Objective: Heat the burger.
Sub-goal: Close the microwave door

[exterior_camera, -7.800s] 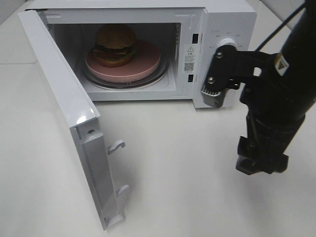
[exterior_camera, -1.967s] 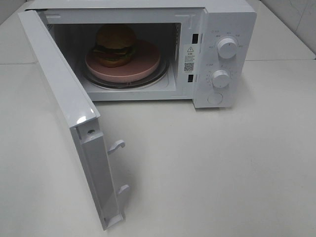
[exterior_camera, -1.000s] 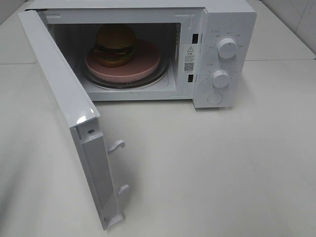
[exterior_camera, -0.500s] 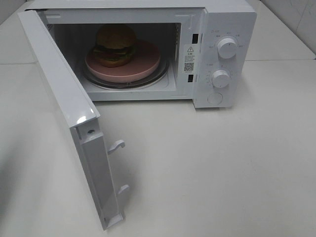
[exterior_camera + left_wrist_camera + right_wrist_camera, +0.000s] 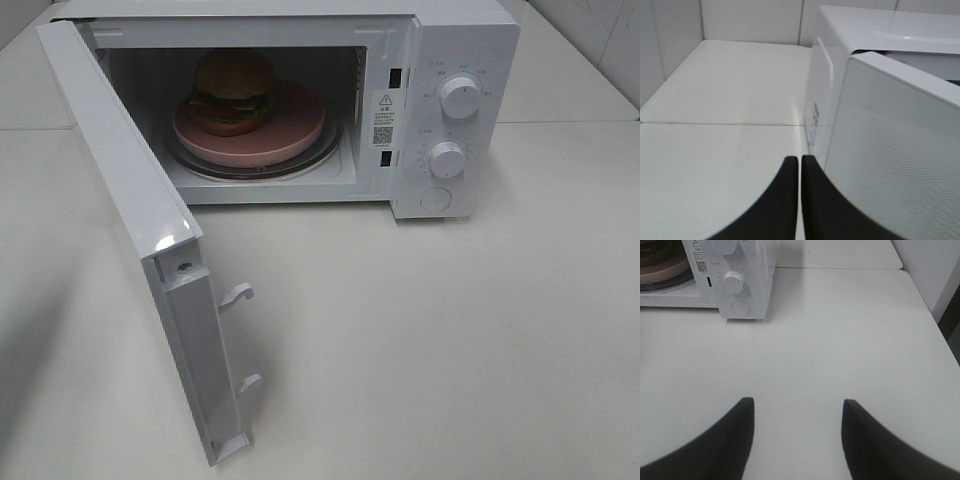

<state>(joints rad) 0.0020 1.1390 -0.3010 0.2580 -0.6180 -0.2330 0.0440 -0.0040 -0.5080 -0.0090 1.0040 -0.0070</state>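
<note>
Burger (image 5: 234, 90) inside microwave (image 5: 465, 50) on white table (image 5: 450, 350); left gripper (image 5: 799, 165) pinched together, right gripper (image 5: 797, 407) parted.

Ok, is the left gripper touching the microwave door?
Cannot tell. The left wrist view shows the shut left gripper close beside the microwave door, but neither contact nor a gap is plain; the high view leaves the gripper out.

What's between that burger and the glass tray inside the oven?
A flat pink plate: the burger sits on it, above the glass tray. The high camera view shows it.
</note>
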